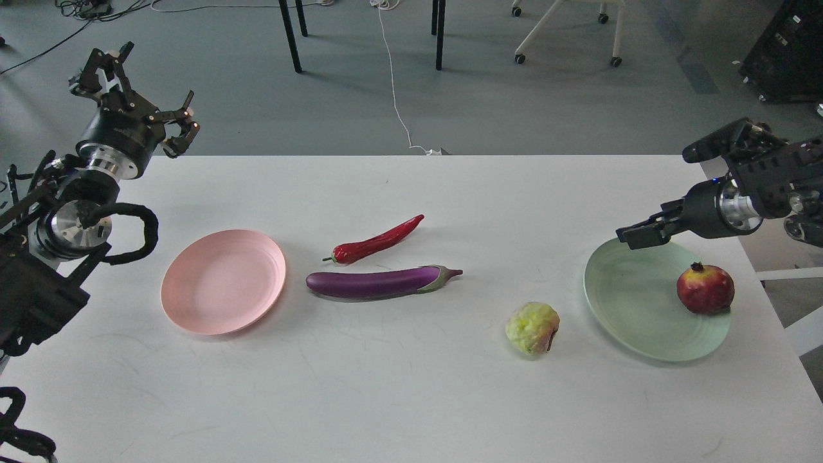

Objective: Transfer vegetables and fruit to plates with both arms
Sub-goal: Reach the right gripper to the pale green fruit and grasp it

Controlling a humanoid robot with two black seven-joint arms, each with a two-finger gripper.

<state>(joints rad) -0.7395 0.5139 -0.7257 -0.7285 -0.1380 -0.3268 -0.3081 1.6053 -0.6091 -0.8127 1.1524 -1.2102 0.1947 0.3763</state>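
The dark red round fruit [705, 288] sits on the right side of the pale mint green plate [633, 302]. My right gripper [638, 235] hangs empty over the plate's far left rim, apart from the fruit, its fingers loosely open. The bumpy yellow-green fruit [532, 328] lies on the table left of that plate. The purple eggplant [379, 281] and the red chili pepper [376, 242] lie mid-table. The pale pink plate [223, 281] is bare at the left. My left gripper [138, 96] is raised over the table's far left corner, fingers spread open and empty.
The white table [411, 399] ends close to the right of the green plate. Beyond its far edge are table legs [290, 35], a white cable [393, 83] and a wheeled chair base [566, 32] on the grey floor.
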